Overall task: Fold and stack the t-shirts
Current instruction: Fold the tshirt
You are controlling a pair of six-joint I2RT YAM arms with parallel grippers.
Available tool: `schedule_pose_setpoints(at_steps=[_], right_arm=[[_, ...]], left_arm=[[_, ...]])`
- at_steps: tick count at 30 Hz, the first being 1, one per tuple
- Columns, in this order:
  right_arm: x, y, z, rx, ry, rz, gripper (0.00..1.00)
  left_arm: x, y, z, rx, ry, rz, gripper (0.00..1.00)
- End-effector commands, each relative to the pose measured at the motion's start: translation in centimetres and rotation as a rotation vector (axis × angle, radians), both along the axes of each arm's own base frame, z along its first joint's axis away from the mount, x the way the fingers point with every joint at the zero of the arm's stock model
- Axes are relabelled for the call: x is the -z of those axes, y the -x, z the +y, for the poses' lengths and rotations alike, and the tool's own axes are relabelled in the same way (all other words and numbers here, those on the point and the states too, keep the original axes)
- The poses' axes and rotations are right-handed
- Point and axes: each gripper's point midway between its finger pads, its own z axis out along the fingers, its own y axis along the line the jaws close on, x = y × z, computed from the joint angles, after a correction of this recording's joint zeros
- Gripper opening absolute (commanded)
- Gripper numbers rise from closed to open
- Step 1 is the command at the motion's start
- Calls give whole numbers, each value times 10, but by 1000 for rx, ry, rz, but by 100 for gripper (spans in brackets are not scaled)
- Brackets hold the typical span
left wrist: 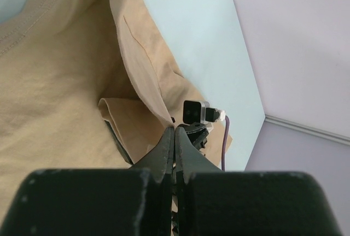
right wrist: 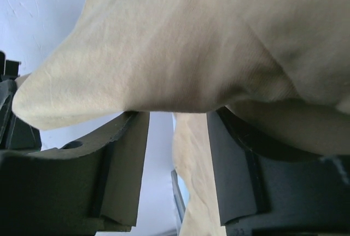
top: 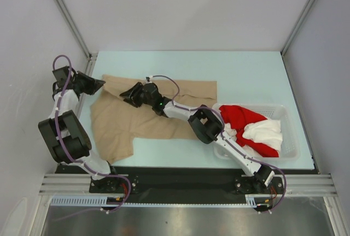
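Two shirts, the red t-shirt (top: pixel 240 117) and the white t-shirt (top: pixel 268 131), lie heaped in the basket (top: pixel 290 147) at near right; the beige t-shirt (top: pixel 117 124) sprawls on the table (top: pixel 246 72) to its left. Only the wrist views settle the grips: far left, the left gripper (left wrist: pixel 174 130) pinches a beige fold, while the right gripper (right wrist: pixel 178 120) has its jaws apart under draped cloth.

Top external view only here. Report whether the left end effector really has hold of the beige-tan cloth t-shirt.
Observer: Left wrist view: the left end effector is shut on a fold of the beige-tan cloth t-shirt.
Operator: Now the right one.
Observer: Right wrist view: the right end effector is open, cloth draped over its fingertips.
Operator: Find me the collar.
Observer: The stitched neckline lies at the upper left of the left wrist view.
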Motion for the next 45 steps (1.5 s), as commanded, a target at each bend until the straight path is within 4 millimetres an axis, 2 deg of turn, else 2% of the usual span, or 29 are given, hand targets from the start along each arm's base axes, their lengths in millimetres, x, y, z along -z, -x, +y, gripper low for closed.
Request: schedule_pose_setpoints(at_steps=[1, 7, 12, 17, 27, 30, 32, 36, 37, 38, 39, 40, 41, 42, 44, 45], right_arm=[[-8, -19, -1, 115, 10, -41, 49], [8, -22, -1, 150, 42, -10, 41], [8, -30, -3, 208, 49, -16, 37], [12, -33, -4, 246, 71, -38, 46], [32, -40, -11, 339, 106, -10, 41], [36, -43, -12, 357, 97, -13, 22], [38, -45, -14, 363, 96, -22, 16], [19, -45, -12, 308, 74, -51, 0], [15, -44, -12, 292, 90, -75, 0], [-15, -45, -12, 284, 68, -101, 0], [-10, -39, -15, 261, 85, -100, 0], [-18, -37, -18, 250, 91, -106, 0], [-44, -35, -19, 237, 78, -128, 0], [-35, -30, -26, 204, 115, -109, 0], [-46, -23, -32, 177, 109, -124, 0], [-77, -18, -36, 167, 69, -144, 0]], left_arm=[[-28, 1, -3, 12, -10, -83, 0], [-28, 3, -3, 15, -11, -85, 0], [-24, 4, -5, 22, -6, -81, 0], [-13, 4, -3, 23, -13, -61, 0], [-6, -1, -4, 20, 11, -67, 0], [-7, -2, -4, 19, 7, -72, 0], [-7, -1, -3, 22, 3, -74, 0], [-4, 1, -3, 26, -12, -58, 0], [-3, 1, -3, 26, -15, -54, 0], [-1, 2, -2, 26, -23, -47, 0], [2, 4, -2, 30, -22, -35, 0], [0, 3, -1, 29, -29, -35, 0], [2, 4, -1, 33, -39, -28, 0], [4, 6, 0, 33, -40, -12, 0], [2, 5, 2, 34, -55, -6, 0], [3, 5, 2, 35, -60, -3, 0]])
